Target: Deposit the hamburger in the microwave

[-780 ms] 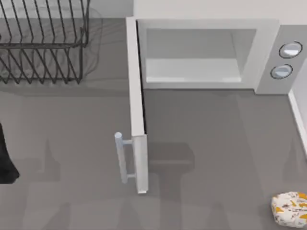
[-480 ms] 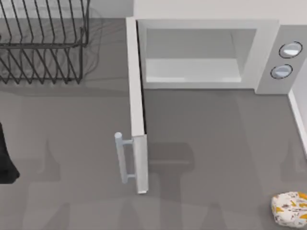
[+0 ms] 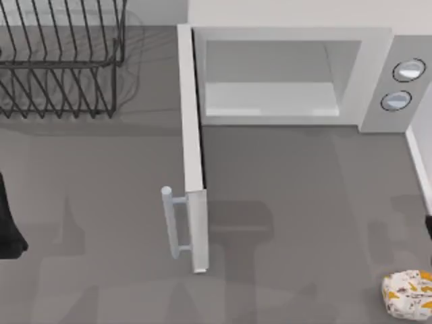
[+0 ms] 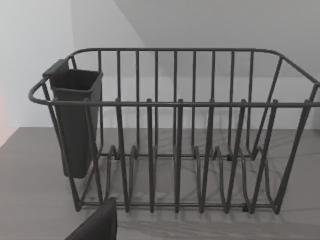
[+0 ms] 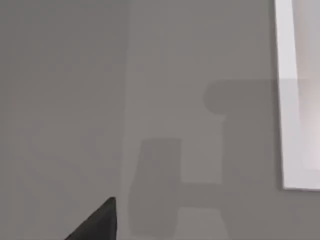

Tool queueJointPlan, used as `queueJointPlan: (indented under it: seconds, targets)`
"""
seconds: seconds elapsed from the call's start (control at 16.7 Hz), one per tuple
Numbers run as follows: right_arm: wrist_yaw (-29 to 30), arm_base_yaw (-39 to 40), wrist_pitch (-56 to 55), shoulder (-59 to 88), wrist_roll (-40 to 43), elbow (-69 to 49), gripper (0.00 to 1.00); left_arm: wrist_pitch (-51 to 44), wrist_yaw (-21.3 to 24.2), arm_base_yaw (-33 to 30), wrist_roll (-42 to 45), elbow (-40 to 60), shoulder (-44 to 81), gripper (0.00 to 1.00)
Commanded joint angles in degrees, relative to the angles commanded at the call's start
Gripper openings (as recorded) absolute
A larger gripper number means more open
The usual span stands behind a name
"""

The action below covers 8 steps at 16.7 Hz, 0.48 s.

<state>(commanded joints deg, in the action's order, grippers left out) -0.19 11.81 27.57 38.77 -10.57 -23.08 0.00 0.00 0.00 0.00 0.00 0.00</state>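
The microwave (image 3: 374, 74) stands at the back right, its white cavity (image 3: 270, 94) bare. Its door (image 3: 192, 148) is swung wide open toward the table's front, with the bar handle (image 3: 172, 223) on its left face. The hamburger (image 3: 408, 295), a cream lump with orange blotches, lies on the table at the front right corner. My left arm (image 3: 8, 223) sits at the left edge, far from both. A dark sliver of my right arm (image 3: 429, 226) shows at the right edge, just behind the hamburger. The right wrist view holds a dark gripper part (image 5: 97, 222) over bare table and the white door edge (image 5: 289, 100).
A dark wire dish rack (image 3: 61, 61) stands at the back left. In the left wrist view the rack (image 4: 175, 130) has a dark utensil cup (image 4: 75, 120) on one end, and a dark part of my left gripper (image 4: 95, 225) shows before it. Grey table (image 3: 304, 189) lies before the cavity.
A dark sliver of my right arm has come into view at the right edge, and its shadow has shifted on the table. The hamburger, door and left arm have stayed put.
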Motion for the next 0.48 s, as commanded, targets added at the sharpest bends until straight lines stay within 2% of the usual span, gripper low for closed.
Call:
queueJointPlan:
  seconds: [0.24,0.48]
  targets:
    - [-0.1,5.5,13.5,22.0,-5.2,-10.8,1.0,0.0,0.0,0.0,0.0,0.0,0.0,1.0]
    - [0.0,9.8,23.5,37.0,-9.1,-19.6,1.0,0.0,0.0,0.0,0.0,0.0,0.0,1.0]
